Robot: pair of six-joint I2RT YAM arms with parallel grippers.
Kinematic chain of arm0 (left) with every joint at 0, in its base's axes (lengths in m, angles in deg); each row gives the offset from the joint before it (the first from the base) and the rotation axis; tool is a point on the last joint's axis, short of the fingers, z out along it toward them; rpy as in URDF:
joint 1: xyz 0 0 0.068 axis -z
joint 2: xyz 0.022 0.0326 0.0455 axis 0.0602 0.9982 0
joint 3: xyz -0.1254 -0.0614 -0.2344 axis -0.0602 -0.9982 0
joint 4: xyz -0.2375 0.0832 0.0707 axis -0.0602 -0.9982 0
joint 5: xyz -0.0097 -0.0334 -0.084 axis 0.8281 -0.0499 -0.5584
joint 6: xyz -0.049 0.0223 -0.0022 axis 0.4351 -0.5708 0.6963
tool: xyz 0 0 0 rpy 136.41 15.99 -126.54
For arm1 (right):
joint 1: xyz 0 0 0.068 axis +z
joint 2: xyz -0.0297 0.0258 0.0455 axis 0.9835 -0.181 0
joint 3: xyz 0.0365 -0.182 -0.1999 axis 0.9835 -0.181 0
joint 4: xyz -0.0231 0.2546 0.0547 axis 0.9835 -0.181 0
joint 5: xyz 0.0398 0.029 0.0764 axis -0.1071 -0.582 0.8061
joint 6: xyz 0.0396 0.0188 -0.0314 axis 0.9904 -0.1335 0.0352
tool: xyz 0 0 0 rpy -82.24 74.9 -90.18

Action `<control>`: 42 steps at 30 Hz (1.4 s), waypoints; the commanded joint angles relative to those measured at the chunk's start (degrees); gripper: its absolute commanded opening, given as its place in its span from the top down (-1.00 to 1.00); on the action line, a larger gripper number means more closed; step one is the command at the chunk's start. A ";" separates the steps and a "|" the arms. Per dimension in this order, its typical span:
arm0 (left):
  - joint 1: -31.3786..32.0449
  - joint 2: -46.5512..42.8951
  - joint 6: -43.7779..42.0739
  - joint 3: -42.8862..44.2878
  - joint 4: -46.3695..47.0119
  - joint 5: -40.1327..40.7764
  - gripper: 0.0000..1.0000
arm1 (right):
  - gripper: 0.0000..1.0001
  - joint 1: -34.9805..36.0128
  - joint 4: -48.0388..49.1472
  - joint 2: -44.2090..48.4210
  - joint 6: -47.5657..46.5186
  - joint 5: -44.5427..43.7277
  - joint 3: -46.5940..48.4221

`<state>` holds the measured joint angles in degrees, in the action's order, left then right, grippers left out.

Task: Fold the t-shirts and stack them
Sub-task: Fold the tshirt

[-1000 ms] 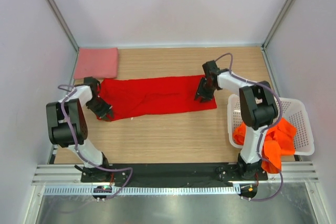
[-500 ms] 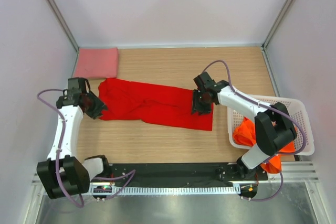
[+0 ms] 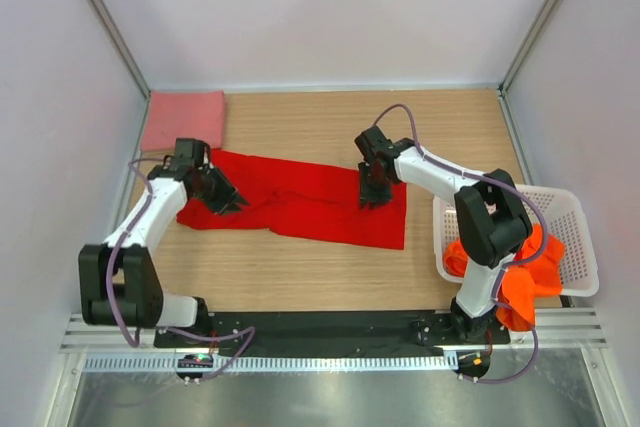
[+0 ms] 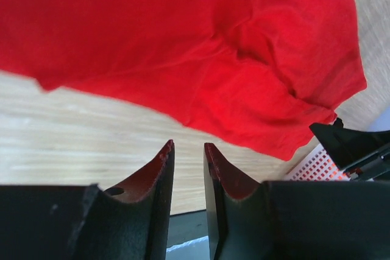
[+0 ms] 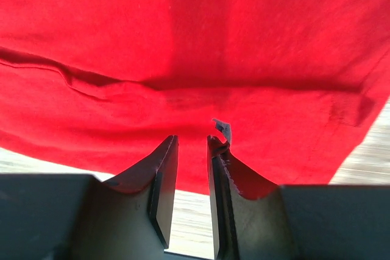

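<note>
Left arm pose: the forearm is stretched from the near-left corner toward the far side, and the wrist is bent so that the left gripper (image 3: 228, 199) is pointed rightward over the left end of the shirt.
Left pincer: the jaws are held a narrow gap apart; bare wood is seen between the fingers (image 4: 159, 168) and nothing is gripped.
Right arm pose: the forearm is reached leftward and away from its base, and the right gripper (image 3: 370, 195) is turned down onto the right part of the shirt.
Right pincer: a narrow gap is kept between the fingers (image 5: 163, 168); red cloth is seen beyond the tips, and none is pinched.
Bright red cloth t-shirt (image 3: 300, 202): it is spread lengthwise across the middle of the wooden table (image 3: 300, 272), creased, between the two grippers.
Salmon pink folded t-shirt (image 3: 183, 119): it is laid flat in the far-left corner, just beside the red one.
Orange crumpled t-shirts (image 3: 520, 272): they are heaped in the white plastic lattice basket (image 3: 575, 212) at the right edge, partly draped over its near rim.
</note>
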<state>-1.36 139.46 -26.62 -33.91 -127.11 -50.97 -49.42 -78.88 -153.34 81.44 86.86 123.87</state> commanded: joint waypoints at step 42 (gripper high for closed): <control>6.53 24.99 -5.01 12.65 -0.29 6.79 0.18 | 0.23 -4.93 -3.55 6.29 -5.98 2.46 -12.66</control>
<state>5.39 161.93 -30.75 -20.05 -127.92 -44.70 -54.05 -83.75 -147.14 74.49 89.31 113.92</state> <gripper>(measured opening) 0.412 0.386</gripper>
